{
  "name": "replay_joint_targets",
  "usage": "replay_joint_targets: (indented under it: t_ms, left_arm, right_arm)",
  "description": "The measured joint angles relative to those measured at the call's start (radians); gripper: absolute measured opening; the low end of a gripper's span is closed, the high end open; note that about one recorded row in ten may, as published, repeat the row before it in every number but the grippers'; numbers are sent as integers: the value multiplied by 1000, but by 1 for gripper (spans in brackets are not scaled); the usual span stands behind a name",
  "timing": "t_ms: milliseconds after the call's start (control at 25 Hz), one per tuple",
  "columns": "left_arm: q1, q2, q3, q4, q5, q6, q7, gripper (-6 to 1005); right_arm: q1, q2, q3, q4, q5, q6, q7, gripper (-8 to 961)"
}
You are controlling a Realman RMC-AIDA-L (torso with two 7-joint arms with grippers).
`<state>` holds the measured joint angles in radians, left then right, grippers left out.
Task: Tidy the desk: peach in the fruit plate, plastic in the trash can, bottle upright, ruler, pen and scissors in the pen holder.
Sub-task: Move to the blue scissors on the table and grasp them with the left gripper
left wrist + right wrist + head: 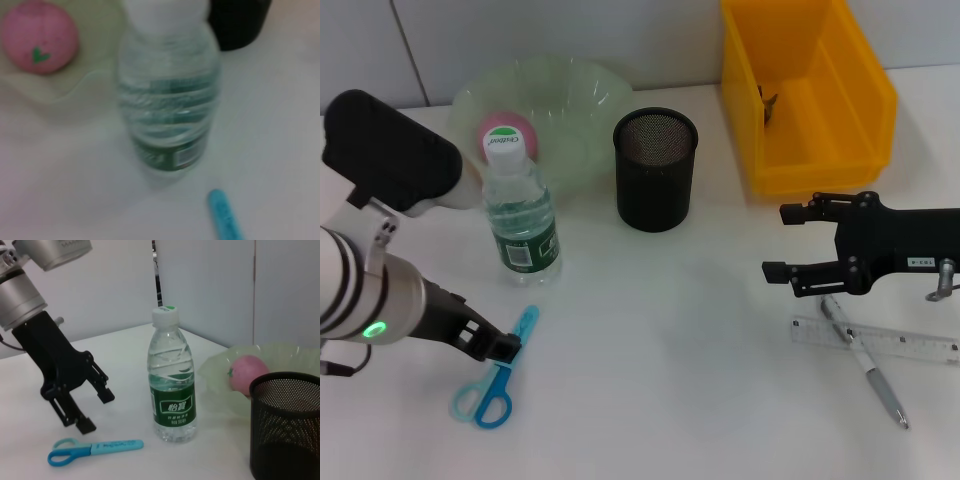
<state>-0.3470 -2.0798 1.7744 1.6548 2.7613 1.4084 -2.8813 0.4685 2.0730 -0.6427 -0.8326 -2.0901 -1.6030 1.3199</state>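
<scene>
So the left gripper (508, 347) is hanging right over the blue scissors (496, 383), down at about 8 o'clock on the counter (660, 330), and from the right wrist camera its fingers (85, 425) are spread apart with nothing between them. The scissors lie flat with the capped blade end pointing toward the bottle (520, 215). That's my worry: the bottle is already standing upright just up from there, around 10 o'clock, and the arm is close to it. If the wrist swings wide while lifting the scissors, I reckon it clips the bottle and knocks it over, undoing that step.

The peach (506, 133) is already sitting in the green fruit plate (582, 95) behind the bottle, so that part looks done. The black mesh pen holder (655, 168) stands near 12 o'clock, well apart from the scissors, so there's a fair carry past the bottle.

Over at 3 o'clock the right gripper (773, 242) hovers with fingers apart, empty, just above the pen (866, 363) and the clear ruler (876, 339), which cross each other. Grabbing one could drag the other along or push it off the edge. The yellow bin (807, 92) at 1 o'clock has something small and dark in it; can't tell what.
</scene>
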Motion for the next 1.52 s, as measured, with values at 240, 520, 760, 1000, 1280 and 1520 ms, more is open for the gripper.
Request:
replay_joint_targets:
  t_ms: [240, 520, 760, 1000, 1280, 1520]
  left_arm:
    - [-32, 0, 32, -53, -13, -38, 1, 769]
    - [-52, 0, 26, -114, -22, -63, 0, 767]
    - [-57, 0, 32, -148, -38, -64, 0, 766]
    - [-51, 0, 34, -151, -45, -66, 1, 765]
    - [-55, 1, 29, -174, -43, -65, 2, 763]
    - [-54, 1, 32, -179, -46, -67, 2, 762]
  right_arm:
    - [5, -1, 0, 1, -9, 1, 6, 846]
    - [5, -1, 0, 0, -12, 0, 8, 846]
    - [6, 1, 0, 0, -12, -3, 6, 846]
    - [6, 1, 0, 1, -12, -4, 3, 846]
    - [1, 1, 0, 1, -12, -1, 2, 846]
    - [0, 1, 0, 1, -12, 1, 1, 846]
